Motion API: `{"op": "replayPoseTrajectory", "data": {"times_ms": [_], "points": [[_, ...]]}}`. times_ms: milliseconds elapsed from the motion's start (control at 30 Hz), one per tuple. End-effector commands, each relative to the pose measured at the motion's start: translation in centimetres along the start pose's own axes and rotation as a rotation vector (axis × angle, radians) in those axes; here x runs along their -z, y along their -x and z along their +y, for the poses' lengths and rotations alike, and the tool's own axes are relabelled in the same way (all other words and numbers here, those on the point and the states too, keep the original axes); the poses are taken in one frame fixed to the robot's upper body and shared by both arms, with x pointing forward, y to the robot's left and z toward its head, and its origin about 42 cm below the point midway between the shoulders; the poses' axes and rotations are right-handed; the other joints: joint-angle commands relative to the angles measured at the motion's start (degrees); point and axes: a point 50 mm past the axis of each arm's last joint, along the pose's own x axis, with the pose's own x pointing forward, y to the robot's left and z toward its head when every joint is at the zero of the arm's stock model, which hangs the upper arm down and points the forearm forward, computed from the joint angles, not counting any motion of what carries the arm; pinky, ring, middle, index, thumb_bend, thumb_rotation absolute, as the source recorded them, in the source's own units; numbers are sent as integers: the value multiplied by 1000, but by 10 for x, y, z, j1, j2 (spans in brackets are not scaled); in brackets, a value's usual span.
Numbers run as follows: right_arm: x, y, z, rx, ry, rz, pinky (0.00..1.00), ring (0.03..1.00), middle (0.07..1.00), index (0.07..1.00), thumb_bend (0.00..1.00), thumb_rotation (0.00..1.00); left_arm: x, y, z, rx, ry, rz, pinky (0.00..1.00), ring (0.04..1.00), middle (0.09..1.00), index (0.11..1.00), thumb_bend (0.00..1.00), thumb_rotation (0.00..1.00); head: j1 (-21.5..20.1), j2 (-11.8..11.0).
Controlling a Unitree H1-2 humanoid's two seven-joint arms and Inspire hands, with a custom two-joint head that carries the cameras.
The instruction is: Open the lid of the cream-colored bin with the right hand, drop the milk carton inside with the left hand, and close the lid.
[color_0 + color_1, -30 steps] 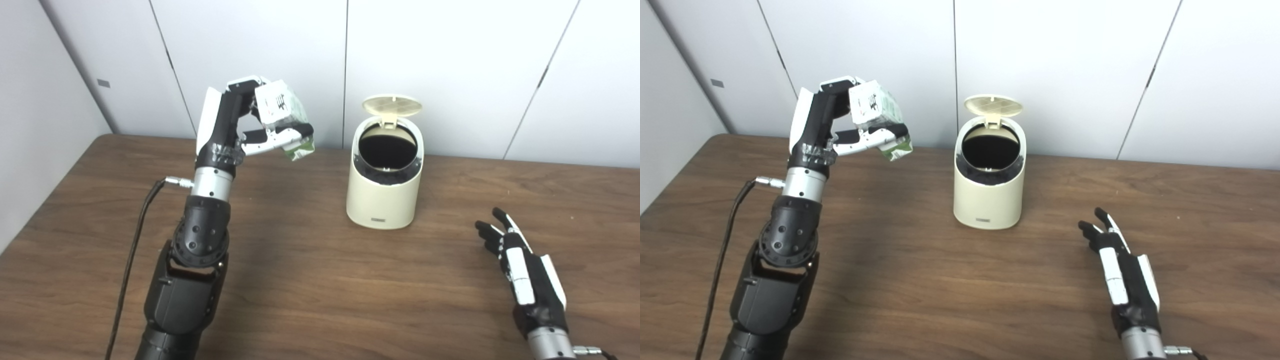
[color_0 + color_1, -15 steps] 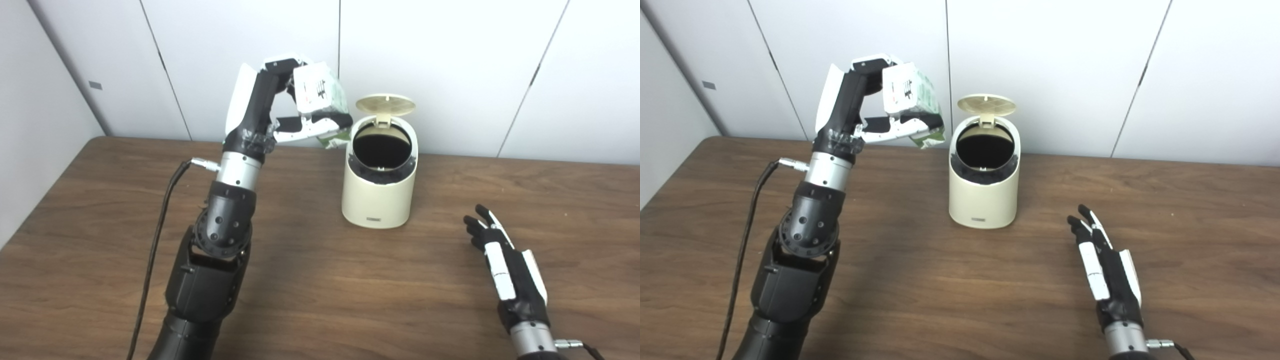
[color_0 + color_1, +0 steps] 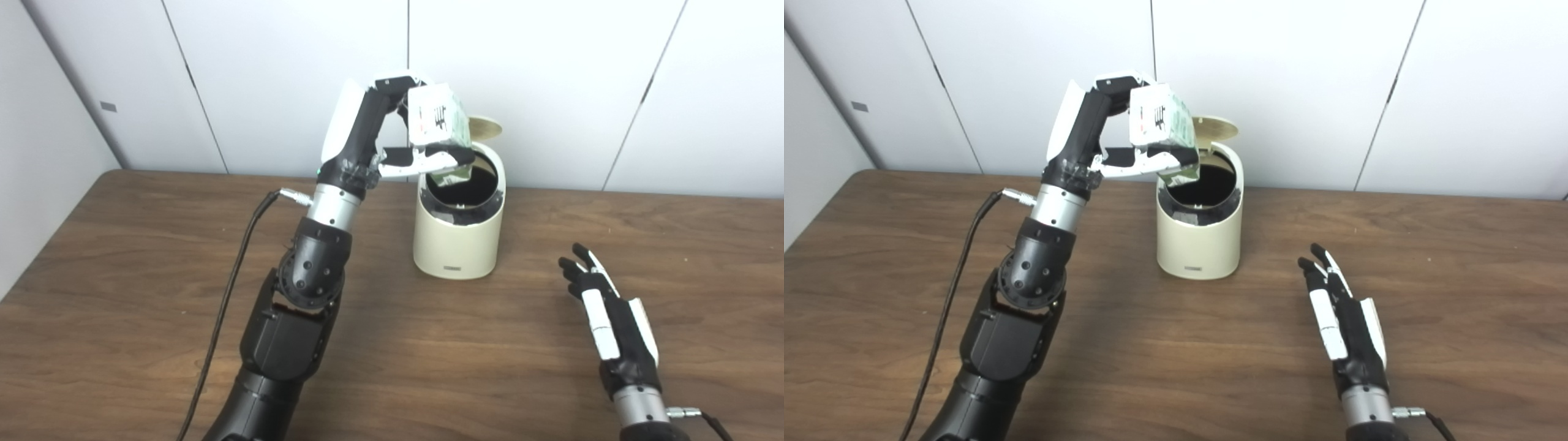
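The cream-colored bin (image 3: 456, 236) stands upright near the back of the brown table (image 3: 122, 257), its round lid (image 3: 484, 127) swung up and its dark mouth showing. My left hand (image 3: 392, 144) is raised over the bin's left rim, shut on the white and green milk carton (image 3: 438, 125). The carton's lower end hangs just above the opening and hides part of the lid. My right hand (image 3: 603, 306) rests low over the table to the right of the bin, open, fingers apart and holding nothing.
White wall panels (image 3: 551, 73) rise right behind the bin. A black cable (image 3: 229, 294) runs down from my left wrist along the table. Bare wood lies between the bin and my right hand.
My left hand has carried the carton to the right, from left of the bin to over its open mouth. The right hand has stayed low and open. The camera view has drifted slightly.
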Motion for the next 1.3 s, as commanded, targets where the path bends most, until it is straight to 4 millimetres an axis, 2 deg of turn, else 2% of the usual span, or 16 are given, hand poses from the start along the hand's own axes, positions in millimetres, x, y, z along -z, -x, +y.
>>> {"op": "replayPoseTrajectory", "data": {"times_ms": [0, 300, 500, 800, 933, 1267], "points": [[-21, -7, 2, 13, -17, -100, 885, 890, 869, 922, 556, 1000, -18, -24, 4, -47, -16, -143, 361, 448, 496, 467, 478, 0, 1, 1], [-27, -7, 7, 10, -48, -117, 895, 885, 862, 892, 547, 1000, -1, -22, -16, -43, -77, -255, 389, 452, 507, 462, 479, 0, -2, 0], [-30, -6, 11, 10, -65, -119, 906, 893, 853, 885, 531, 1000, 9, -23, -23, -45, -103, -252, 384, 438, 516, 470, 478, 0, -2, -2], [-31, -8, 14, -2, -76, -126, 914, 888, 845, 880, 554, 1000, 29, -24, -24, -56, -119, -207, 373, 439, 519, 476, 477, 0, -12, -5], [-30, -9, 14, -5, -96, -123, 908, 884, 832, 891, 527, 1000, 36, -24, -22, -73, -137, -199, 378, 435, 521, 475, 477, 0, -11, -5], [-25, -11, 15, -11, -143, -125, 964, 884, 810, 909, 544, 1000, 49, -19, -16, -66, -229, -238, 357, 447, 520, 456, 476, 0, -25, -6]]}}
